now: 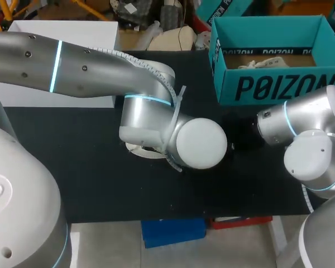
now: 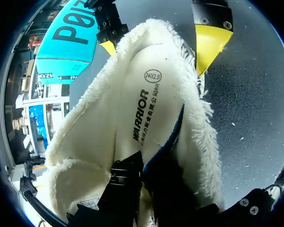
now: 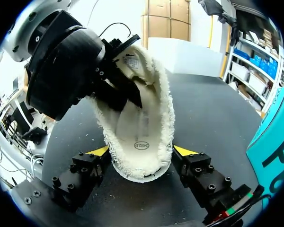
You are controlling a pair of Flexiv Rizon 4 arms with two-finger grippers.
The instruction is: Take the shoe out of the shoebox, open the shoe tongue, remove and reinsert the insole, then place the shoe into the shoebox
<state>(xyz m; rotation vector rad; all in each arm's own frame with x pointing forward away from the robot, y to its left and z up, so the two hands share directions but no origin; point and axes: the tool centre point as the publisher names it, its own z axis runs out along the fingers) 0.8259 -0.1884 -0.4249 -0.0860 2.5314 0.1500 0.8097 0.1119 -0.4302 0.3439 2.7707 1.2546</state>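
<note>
A white fleece-lined shoe [image 3: 154, 90] rests on the black table [image 1: 72, 162] between my two grippers. Its insole [image 2: 142, 94], fleece on top with a blue edge underneath, lies in the opening. My left gripper [image 2: 146, 177] is shut on the near end of the insole. At the shoe's other end my right gripper [image 3: 141, 151] stands astride it, one yellow fingertip [image 3: 98, 151] pressed to each side. In the head view my left arm [image 1: 151, 111] covers nearly all of the shoe [image 1: 138, 149]. The teal shoebox [image 1: 279, 84] stands open at the back right.
A white box [image 1: 61, 61] sits at the back left of the table. Some paper or string lies inside the shoebox. My right arm [image 1: 307, 128] comes in just in front of the shoebox.
</note>
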